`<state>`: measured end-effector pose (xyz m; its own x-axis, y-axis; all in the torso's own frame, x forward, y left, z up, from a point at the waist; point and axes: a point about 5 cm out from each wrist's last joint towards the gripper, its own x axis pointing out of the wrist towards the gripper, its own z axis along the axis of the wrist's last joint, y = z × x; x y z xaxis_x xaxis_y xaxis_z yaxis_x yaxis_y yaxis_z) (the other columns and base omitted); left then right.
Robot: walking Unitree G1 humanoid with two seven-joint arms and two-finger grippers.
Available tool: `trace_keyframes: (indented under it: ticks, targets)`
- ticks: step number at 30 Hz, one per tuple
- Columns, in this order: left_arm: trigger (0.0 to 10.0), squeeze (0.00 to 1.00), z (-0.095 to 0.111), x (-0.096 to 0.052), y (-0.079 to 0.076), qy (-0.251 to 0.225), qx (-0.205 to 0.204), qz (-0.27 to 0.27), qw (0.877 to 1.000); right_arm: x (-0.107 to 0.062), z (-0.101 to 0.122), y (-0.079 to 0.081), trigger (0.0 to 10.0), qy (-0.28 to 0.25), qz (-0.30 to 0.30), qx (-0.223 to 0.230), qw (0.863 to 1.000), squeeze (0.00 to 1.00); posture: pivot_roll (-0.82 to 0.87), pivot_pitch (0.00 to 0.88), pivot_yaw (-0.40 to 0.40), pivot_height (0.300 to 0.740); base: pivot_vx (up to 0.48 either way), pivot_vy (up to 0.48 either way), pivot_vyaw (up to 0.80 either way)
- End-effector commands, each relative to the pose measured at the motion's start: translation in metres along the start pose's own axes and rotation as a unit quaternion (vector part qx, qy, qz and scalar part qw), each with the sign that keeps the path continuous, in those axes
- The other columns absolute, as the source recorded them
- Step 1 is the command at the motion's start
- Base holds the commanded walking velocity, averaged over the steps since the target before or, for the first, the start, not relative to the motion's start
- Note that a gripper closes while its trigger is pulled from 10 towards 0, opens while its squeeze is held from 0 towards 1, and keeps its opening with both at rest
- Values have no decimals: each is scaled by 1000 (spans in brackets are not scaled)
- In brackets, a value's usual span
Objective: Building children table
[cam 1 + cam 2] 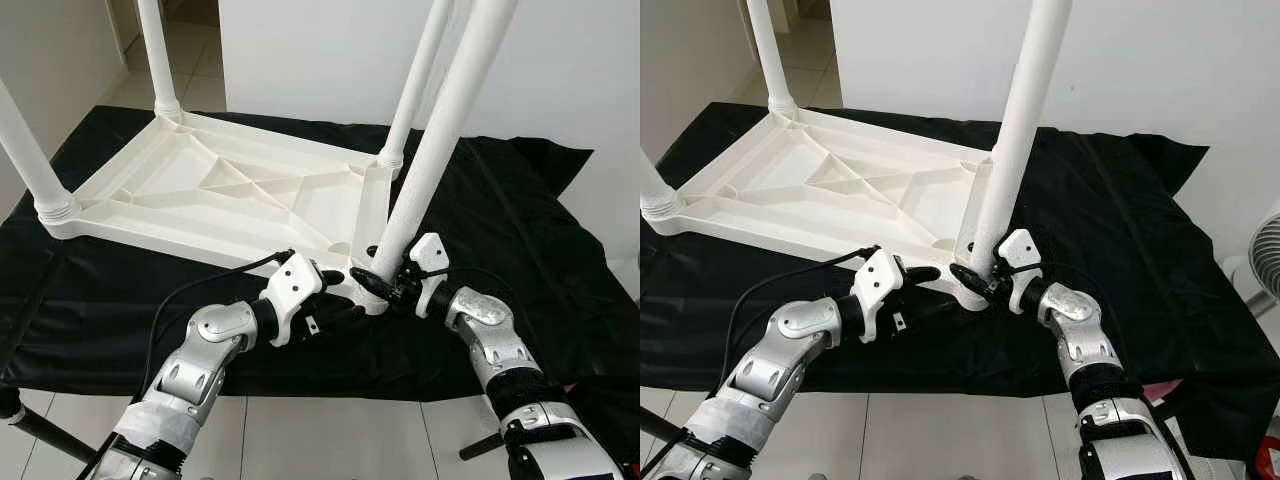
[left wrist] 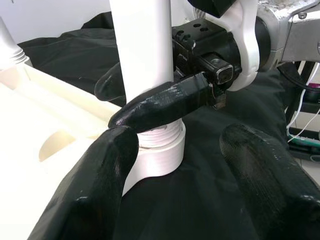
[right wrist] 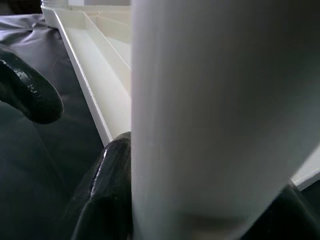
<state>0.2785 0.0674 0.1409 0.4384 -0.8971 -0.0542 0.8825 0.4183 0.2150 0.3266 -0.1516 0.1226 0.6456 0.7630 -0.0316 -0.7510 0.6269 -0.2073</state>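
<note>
Last leg [image 1: 425, 165] going in at centre frame: right gripper [image 1: 385, 285] pinches its base. Left gripper [image 1: 335, 295] sits spread beside the socket [image 2: 160, 155]. Next I'd guess more twisting.

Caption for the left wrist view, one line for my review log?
Right gripper clamps the white leg just above its threaded socket while the open left gripper flanks the base.

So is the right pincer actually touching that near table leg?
Touching. In the left wrist view, a right pincer finger presses against the table leg just above its threaded socket.
</note>
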Motion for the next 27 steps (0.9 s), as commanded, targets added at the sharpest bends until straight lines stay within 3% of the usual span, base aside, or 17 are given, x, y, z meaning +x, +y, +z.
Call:
trace_keyframes:
  ticks: [1, 13, 17, 27]
  targets:
    - [10000, 0, 1, 1, 0, -3, 2, 1, 1000, -5, -10, 5, 10000, 25, 1, -6, 1000, 0, -29, 0, -57, 740, 0, 0, 0]
    - [10000, 0, 0, -1, -1, -1, 0, 3, 1000, 1, -1, 11, 10000, -38, -124, 27, 991, 0, -24, 0, -65, 740, 0, 0, 0]
    - [10000, 0, -1, 0, -2, -2, -1, 4, 1000, 4, -5, 16, 10000, -25, -181, 34, 983, 0, -23, 0, -71, 740, 0, 0, 0]
    - [10000, 0, -4, -1, -1, 4, 4, 11, 1000, 12, 3, 30, 10000, -50, -237, 60, 968, 0, -19, 0, -77, 740, 0, 0, 0]
